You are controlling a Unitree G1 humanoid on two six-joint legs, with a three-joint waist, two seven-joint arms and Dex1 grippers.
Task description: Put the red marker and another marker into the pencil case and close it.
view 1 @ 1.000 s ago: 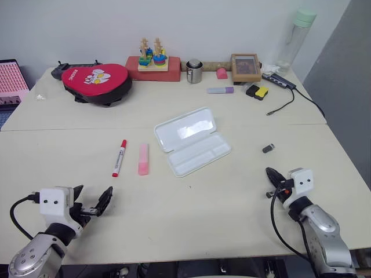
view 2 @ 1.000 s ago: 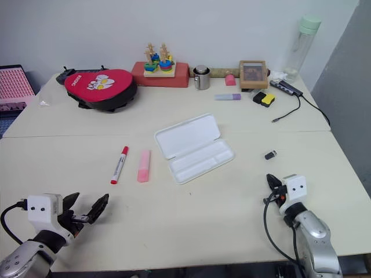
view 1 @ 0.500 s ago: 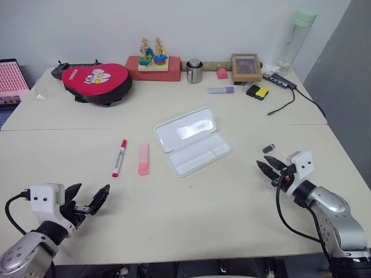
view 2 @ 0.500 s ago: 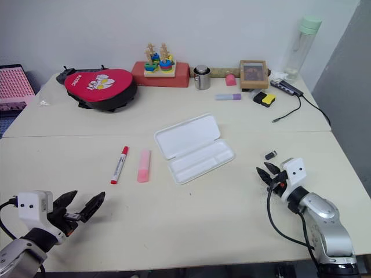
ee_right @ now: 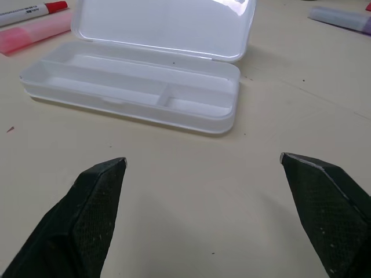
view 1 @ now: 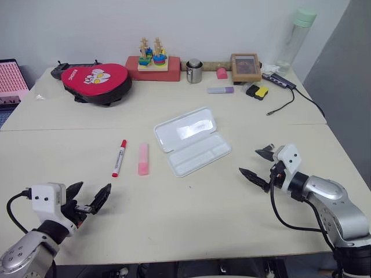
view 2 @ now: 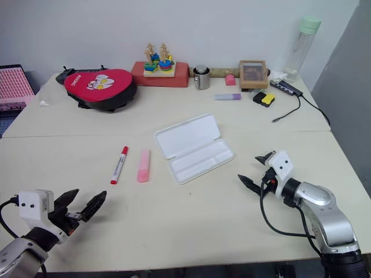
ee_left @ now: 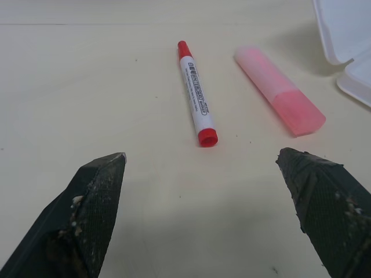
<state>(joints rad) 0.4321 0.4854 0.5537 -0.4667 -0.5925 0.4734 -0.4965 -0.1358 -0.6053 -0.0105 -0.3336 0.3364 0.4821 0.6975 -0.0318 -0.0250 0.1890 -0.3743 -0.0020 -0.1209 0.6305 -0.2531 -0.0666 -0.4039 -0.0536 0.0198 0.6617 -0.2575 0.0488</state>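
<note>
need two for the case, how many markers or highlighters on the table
3. The red marker and the pink highlighter lie side by side left of the open pencil case. A purple highlighter lies near the back. More may hide among the clutter there.

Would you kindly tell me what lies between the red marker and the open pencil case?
The pink highlighter lies between the red marker and the pencil case, apart from both, as the left eye view shows.

A pale surface (view 1: 191,214) is carrying the open case (view 1: 192,141) in the middle, with the pink highlighter (view 1: 143,159) and red marker (view 1: 119,157) lying side by side to its left. A red bag (view 1: 97,82), toy stack (view 1: 152,59), cup (view 1: 194,72), frame (view 1: 246,68), bottle (view 1: 295,40) and cable (view 1: 290,99) are sitting along the far edge.
</note>
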